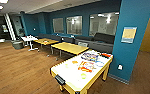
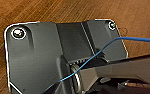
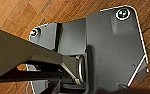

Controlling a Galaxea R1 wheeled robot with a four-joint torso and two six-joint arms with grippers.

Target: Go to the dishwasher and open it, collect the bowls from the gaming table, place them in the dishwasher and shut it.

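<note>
At the far left of the head view, a small white table (image 1: 28, 38) is being shown well back on the wooden floor (image 1: 18, 70), and two plain yellow-wood tables (image 1: 66, 47) are being seen next, lined up in front of a long dark sofa (image 1: 101, 41).

Further right and nearer, the gaming table (image 1: 73, 76) is being approached: a white top with yellow edges and legs, standing just beside a blue pillar (image 1: 131, 40). Colourful game boxes (image 1: 90, 57) are being kept at its far end. The bowls are being made out as small round shapes scattered over the top: a light green one (image 1: 83, 75) toward the near end, an orange one (image 1: 74, 62) and a pale one (image 1: 66, 65) further along (their exact number cannot be told).

The bowls are being judged light, rigid and smooth, probably slippery at the rim, and breakable if ceramic. A pinch across the rim, one finger inside and one outside, is being judged the best hold, since the shallow walls offer little else.

In both wrist views the robot's own dark plate is being seen above floorboards; whether either gripper is open or closed, or holding anything, cannot be told.
</note>
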